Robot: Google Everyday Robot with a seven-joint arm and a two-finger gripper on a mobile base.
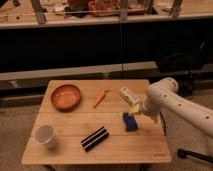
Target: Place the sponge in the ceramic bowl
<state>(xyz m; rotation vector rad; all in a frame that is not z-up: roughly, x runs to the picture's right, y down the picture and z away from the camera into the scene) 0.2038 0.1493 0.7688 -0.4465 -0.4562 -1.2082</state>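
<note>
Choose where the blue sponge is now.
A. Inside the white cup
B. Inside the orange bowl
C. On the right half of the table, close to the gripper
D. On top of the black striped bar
C: the sponge lies on the right half of the table, just in front of the gripper, while the bowl stands far away on the left side.
</note>
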